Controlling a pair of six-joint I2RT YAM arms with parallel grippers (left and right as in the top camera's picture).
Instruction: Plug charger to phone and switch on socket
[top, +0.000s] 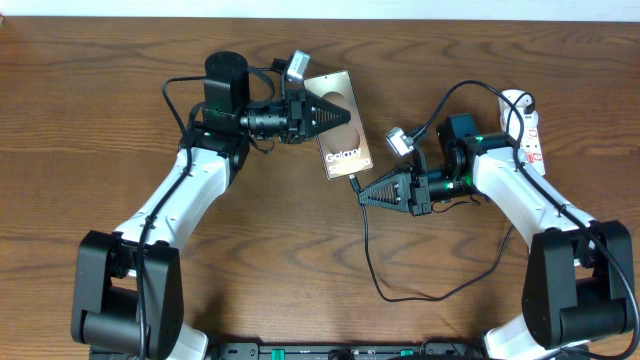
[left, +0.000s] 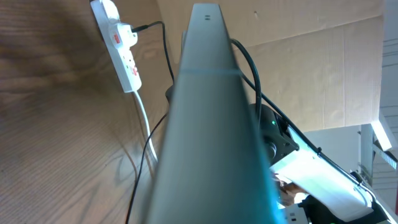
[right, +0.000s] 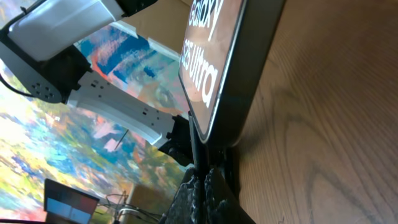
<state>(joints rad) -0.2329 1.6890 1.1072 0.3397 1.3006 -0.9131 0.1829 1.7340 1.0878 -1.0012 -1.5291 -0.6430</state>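
Two grippers, one phone (top: 345, 130) between them.
Narrow jaws of the right gripper (top: 366, 195) pinch the charger (top: 354, 184) by its plug tip, aimed up-left along the phone's long axis, right at its near short edge; whether it is seated I cannot tell. The left gripper (top: 322, 114) seems clamped on the phone's middle. The socket (top: 531, 125) lies well apart, beyond the right arm.
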